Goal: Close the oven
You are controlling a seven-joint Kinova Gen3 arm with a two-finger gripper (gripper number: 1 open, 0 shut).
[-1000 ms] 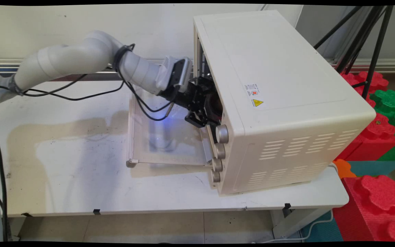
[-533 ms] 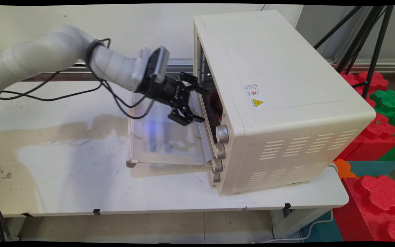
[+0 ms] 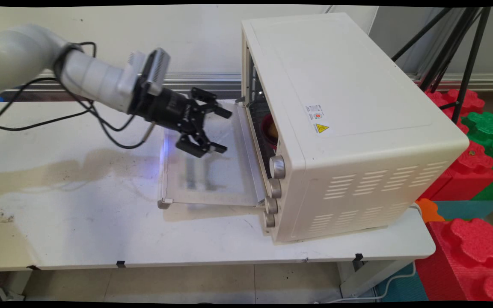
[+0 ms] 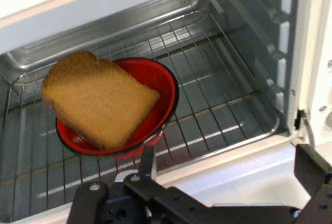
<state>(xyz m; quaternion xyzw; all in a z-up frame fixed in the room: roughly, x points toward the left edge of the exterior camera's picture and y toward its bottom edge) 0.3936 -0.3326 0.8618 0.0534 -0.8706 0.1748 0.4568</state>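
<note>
Arm comes in from the left. Gripper (image 3: 223, 130) hangs over the lowered oven door (image 3: 212, 171), fingers spread wide, holding nothing, just outside the oven mouth. White toaster oven (image 3: 349, 119) sits on the white surface (image 3: 101, 222), door folded flat. Inside on the wire rack (image 4: 218, 105): red bowl (image 4: 158, 86) with a slice of toast (image 4: 98, 99) leaning in it, overhanging the rim. Four knobs (image 3: 272, 190) on the oven's front edge. Red and green foam blocks (image 3: 473, 167) far right.
</note>
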